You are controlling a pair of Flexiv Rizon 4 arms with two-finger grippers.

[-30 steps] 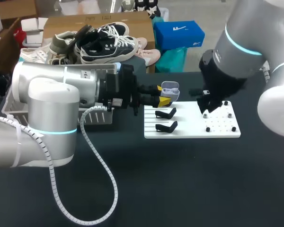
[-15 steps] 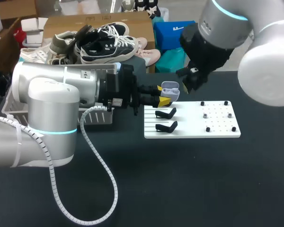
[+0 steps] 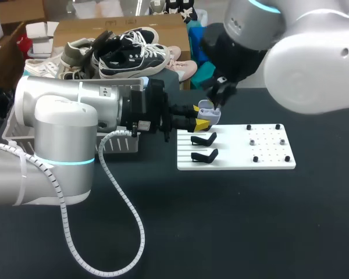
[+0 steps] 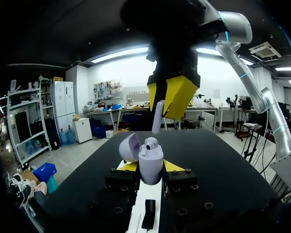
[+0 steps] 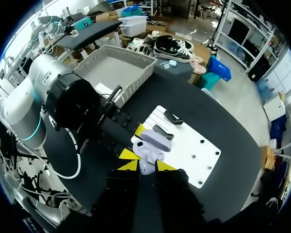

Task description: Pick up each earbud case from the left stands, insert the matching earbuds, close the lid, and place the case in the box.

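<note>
Left tool: the left tool (image 4: 150,171) is clenched on the pale lilac plastic earbud case (image 4: 151,162), one yellow tip on each side of it.
Case: held upright off the black bench (image 3: 221,221), above the far corner of the white flat board (image 3: 267,161) on the left arm's side. Its rounded lid (image 4: 128,147) is swung open.
Seated earbud: one white bud (image 4: 151,143) sits in the case's open top.
Right tool: the right tool (image 4: 173,97) hangs directly above the open case, grasping a white earbud (image 4: 157,116) whose stem points down toward the case, just short of it.
Stands: two black angled stands (image 3: 205,139) sit bare on the board, one nearer than the other.
Basket: a grey plastic basket (image 5: 111,65) sits on the bench beyond the left arm.
</note>
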